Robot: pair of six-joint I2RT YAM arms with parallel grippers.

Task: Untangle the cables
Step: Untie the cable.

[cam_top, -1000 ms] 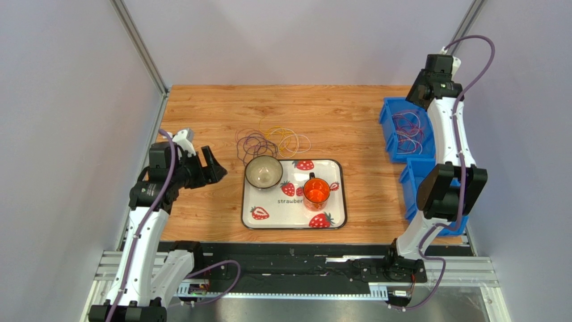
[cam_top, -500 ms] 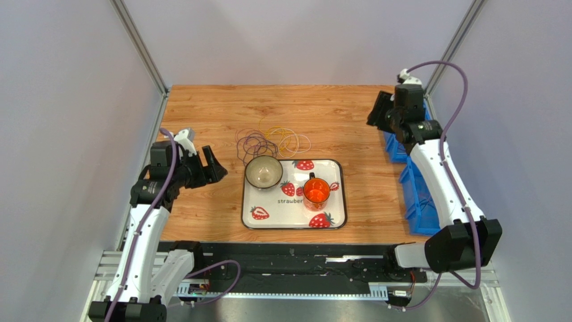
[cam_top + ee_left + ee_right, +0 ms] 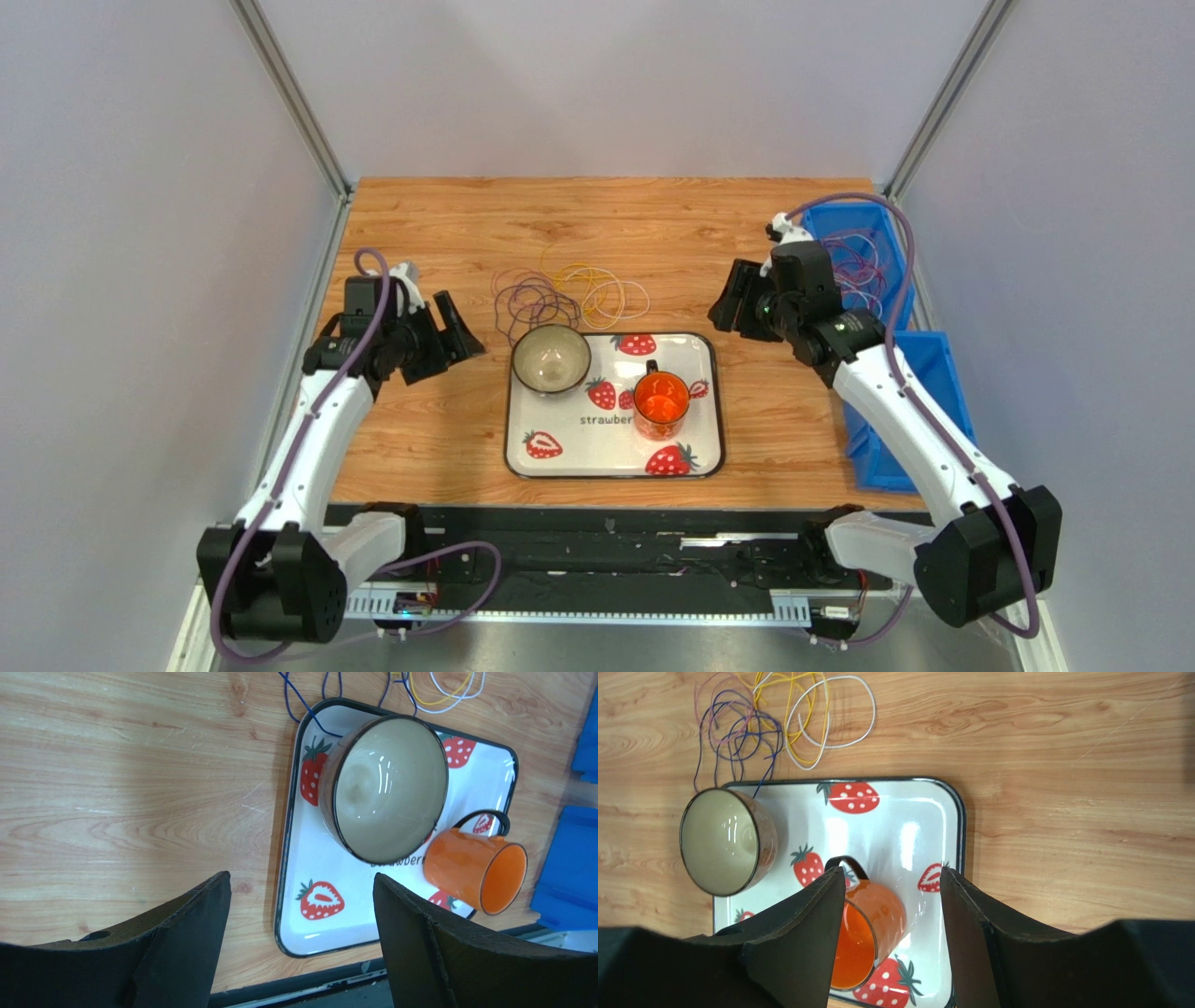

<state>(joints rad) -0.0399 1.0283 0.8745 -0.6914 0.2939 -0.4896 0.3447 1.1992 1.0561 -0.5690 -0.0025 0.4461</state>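
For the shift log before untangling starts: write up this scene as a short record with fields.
centre: white strawberry-print tray holding a beige ceramic bowl and an orange mug
target: thin purple, yellow and white cables, tangled on the wooden table just beyond the bowl
far right: blue plastic bin with more loops inside
left gripper: open, holding nothing
right gripper: open, holding nothing
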